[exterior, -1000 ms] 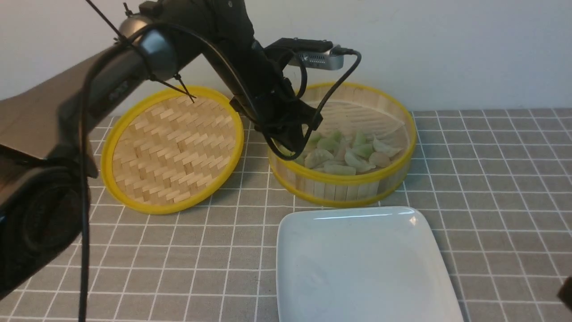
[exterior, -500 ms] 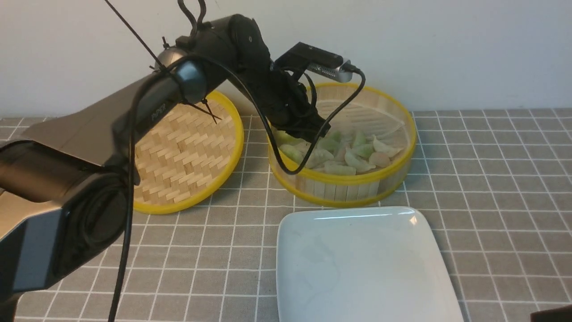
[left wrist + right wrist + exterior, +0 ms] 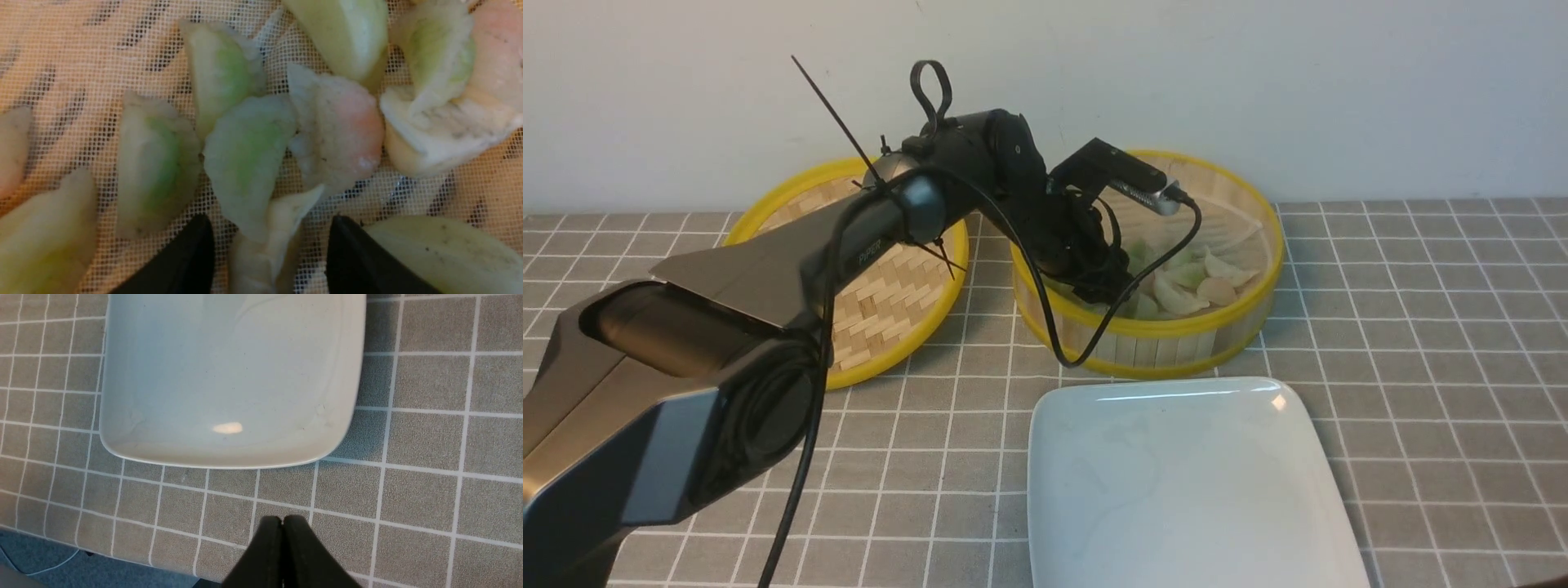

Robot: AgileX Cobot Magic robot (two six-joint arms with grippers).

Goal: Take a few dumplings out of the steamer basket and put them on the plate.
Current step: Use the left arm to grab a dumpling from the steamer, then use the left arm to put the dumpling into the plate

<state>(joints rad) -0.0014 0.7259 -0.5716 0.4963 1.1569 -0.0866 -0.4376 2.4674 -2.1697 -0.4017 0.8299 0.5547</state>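
Inside the steamer basket (image 3: 1176,347), left arm (image 3: 866,237) stretched low; left gripper (image 3: 269,228) spread, flanking a pale dumpling (image 3: 265,245), contact unclear. Dumplings (image 3: 1188,282) fill the basket, 12 o'clock from the plate (image 3: 1192,490). Right gripper (image 3: 282,523) pinched together above tablecloth (image 3: 429,477).

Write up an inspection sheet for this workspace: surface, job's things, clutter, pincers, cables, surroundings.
Surface: grey checked tablecloth.
Job's things: dumplings piled in the steamer basket; plate in front of it, no dumplings on it.
Clutter: woven lid left of the basket.
Pincers: left pincer open inside the basket, tips either side of a pale dumpling; right pincer shut, empty, over the cloth near the plate.
Cables: black cable loops from the left wrist across the basket's front rim.
Surroundings: plain pale wall behind.
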